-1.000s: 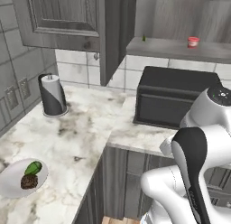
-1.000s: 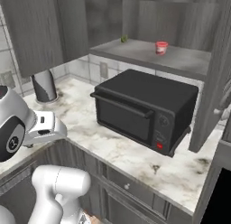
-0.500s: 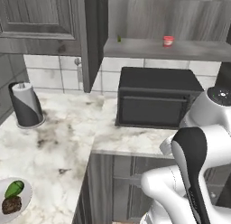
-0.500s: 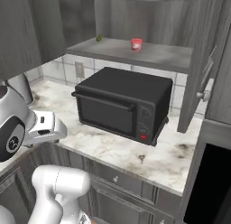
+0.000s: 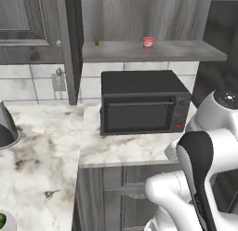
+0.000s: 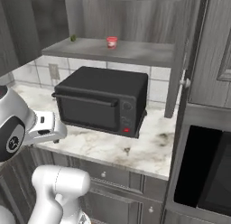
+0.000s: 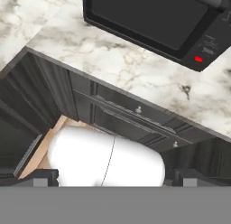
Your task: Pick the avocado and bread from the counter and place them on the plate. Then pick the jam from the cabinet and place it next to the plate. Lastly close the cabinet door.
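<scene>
Driving rightward along the counter (image 5: 42, 160) has shifted both base views: the toaster oven (image 5: 142, 106) that sat off to the right a second ago is now centred, and the plate (image 5: 5, 221), in full view then with the avocado and bread on it, has slid to the lower left corner of the left base view, where a sliver of green avocado (image 5: 2, 219) shows at the edge. The things themselves have not moved; the camera has.

As a judgement, the first part of the task looks done, since both foods were already on the plate in the earlier pictures. Left to do: fetch the jam, set it beside the plate, and shut the cabinet door (image 5: 69, 44).

The cabinet (image 6: 113, 24) stands open. On its grey shelf the red jam (image 5: 148, 42) sits upright near the middle, well apart from a small green thing (image 5: 96, 41) nearer the left end.

The gripper (image 7: 110, 178) hangs low in front of the base cabinets, well below the shelf, its fingertips (image 7: 43, 177) spread wide and holding nothing.
</scene>
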Available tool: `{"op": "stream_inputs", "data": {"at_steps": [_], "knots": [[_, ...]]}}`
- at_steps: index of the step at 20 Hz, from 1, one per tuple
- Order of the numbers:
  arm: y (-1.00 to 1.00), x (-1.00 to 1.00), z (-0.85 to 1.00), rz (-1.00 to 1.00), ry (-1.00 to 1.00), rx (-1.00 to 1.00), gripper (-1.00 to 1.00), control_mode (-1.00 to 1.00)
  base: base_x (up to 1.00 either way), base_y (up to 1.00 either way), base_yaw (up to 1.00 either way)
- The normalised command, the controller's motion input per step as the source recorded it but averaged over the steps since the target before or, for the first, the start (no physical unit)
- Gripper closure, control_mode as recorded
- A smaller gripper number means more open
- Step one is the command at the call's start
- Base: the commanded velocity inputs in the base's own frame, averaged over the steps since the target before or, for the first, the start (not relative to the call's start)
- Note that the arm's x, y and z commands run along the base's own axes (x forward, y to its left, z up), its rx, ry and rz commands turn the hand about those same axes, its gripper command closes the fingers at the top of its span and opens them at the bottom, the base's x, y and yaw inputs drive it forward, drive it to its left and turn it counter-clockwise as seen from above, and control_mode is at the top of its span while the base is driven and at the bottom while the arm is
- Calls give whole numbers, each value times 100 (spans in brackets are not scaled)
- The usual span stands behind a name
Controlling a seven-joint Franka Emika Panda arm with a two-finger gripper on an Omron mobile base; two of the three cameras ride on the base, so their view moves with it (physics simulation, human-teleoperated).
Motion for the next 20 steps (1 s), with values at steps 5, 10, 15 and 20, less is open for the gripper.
{"op": "stream_inputs", "data": {"at_steps": [5,10,15,20], "knots": [[0,0,0,0,0,0,-100,100,39,33,-30],[0,0,0,0,0,0,-100,100,37,36,-27],[0,0,0,0,0,0,-100,100,26,25,-24],[0,0,0,0,0,0,-100,100,18,21,-20]]}}
